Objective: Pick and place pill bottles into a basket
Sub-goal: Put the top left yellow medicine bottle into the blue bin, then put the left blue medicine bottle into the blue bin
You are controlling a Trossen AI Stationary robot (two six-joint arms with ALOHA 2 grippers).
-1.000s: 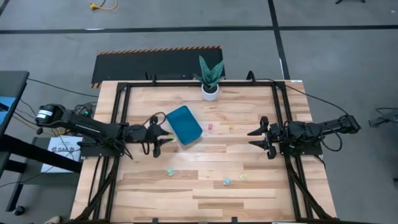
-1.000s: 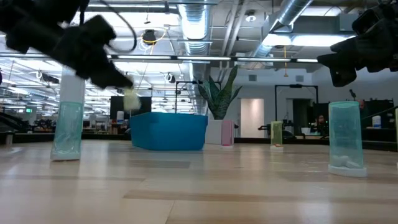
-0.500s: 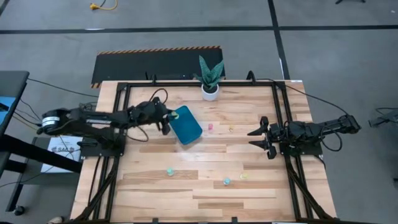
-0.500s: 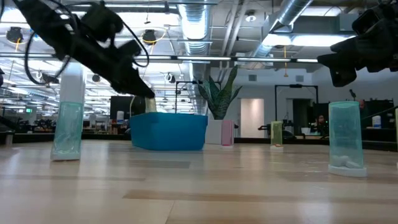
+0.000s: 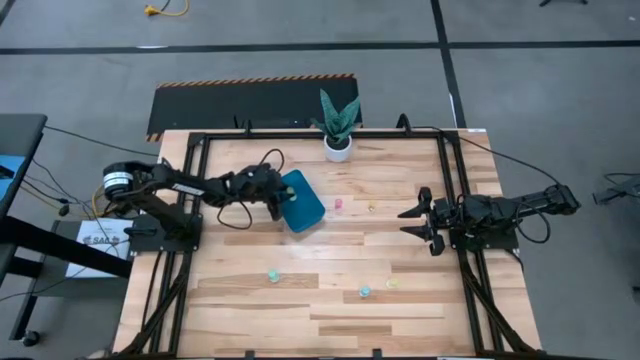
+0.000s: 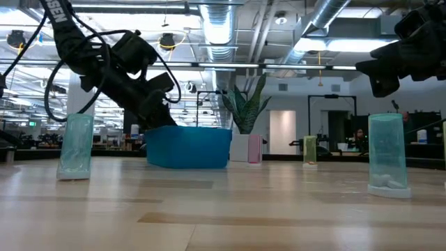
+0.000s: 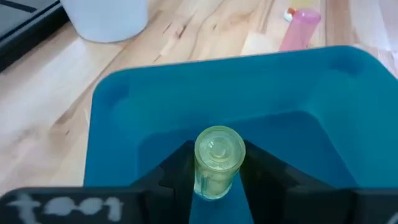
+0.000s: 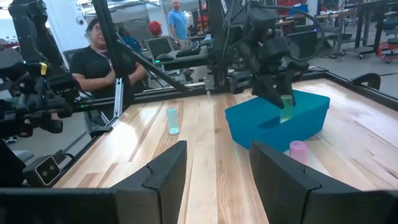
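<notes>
My left gripper [image 5: 277, 196] reaches over the left rim of the teal-blue basket [image 5: 300, 201] and is shut on a yellow pill bottle [image 7: 217, 160], which also shows in the right wrist view [image 8: 286, 107]. The bottle sits inside the basket's hollow [image 7: 298, 137]. My right gripper [image 5: 412, 222] is open and empty, above the table's right side. On the table stand a pink bottle [image 5: 338, 205], a yellow one [image 5: 371, 208], two teal ones [image 5: 272, 276] [image 5: 365, 292] and a pale green one [image 5: 391, 284]. My left gripper pinches the yellow bottle's sides [image 7: 216, 180] between its two fingers, just below the round end [image 7: 218, 148]. The fingers slant down from the table's left, over the basket's rim. The bottle stands nearly upright within the basket; whether it touches the floor cannot be told.
A white pot with a green plant [image 5: 338, 145] stands at the far edge, beyond the basket. A black frame [image 5: 190, 200] runs along the table's left, right and far sides. Bare wood [image 5: 330, 250] lies between the basket and the near bottles. People show beyond the table [image 8: 109, 59].
My left gripper has carried the yellow bottle toward the table's far and right edges, from left of the basket to over its rim. It has then gone down, so the bottle now sits behind the basket's wall in the low view. It has stayed shut.
</notes>
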